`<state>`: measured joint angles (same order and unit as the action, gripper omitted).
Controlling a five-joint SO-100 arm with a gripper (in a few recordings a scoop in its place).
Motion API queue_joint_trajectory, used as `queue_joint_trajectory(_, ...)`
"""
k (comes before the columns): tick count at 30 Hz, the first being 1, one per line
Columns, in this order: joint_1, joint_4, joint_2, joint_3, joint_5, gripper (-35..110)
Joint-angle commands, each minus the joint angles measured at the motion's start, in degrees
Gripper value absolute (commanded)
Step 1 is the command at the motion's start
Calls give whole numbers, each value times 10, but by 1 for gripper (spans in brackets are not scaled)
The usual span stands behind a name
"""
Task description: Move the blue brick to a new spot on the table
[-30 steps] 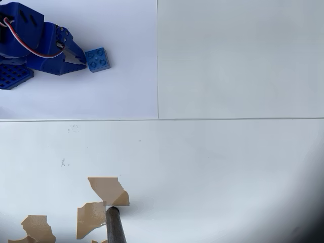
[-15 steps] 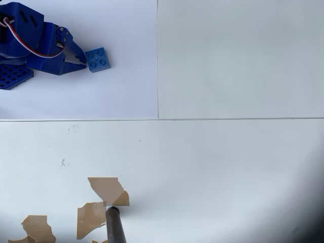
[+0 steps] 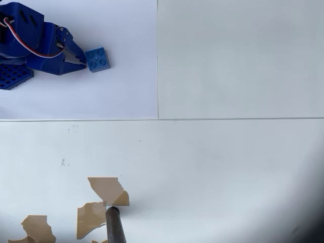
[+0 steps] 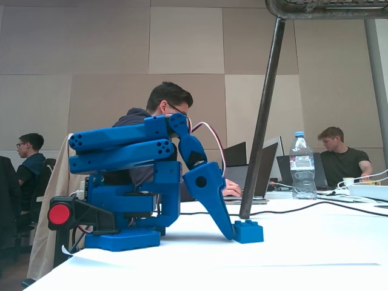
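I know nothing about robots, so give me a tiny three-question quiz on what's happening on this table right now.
1. True or false: the blue brick is lifted off the table.
2. What sits at the brick's side? A) gripper B) water bottle C) brown tape
3. How many studs show on the brick's top in the overhead view?

Key: 1. False, it rests on the white sheet. 2. A, its tip is at the brick's edge. 3. Four.

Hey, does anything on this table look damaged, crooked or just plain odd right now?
The torn brown tape patches at the table's lower left edge in the overhead view look ragged. The blue brick sits slightly skewed to the sheet's edges, right at the gripper's tips. Nothing is spilled.
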<state>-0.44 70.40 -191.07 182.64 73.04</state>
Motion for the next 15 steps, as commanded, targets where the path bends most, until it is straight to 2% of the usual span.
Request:
queue_joint_trajectory(1, 11, -5, -2, 15, 27, 0)
queue_joint_trajectory(4, 23, 11, 4, -18, 36, 0)
queue_joint_trajectory(7, 13, 30, 91, -98, 28, 0)
queue_joint_trajectory(11, -41, 53, 239, -233, -44, 0)
queue_joint_trajectory(15, -74, 50, 329, -330, -67, 4)
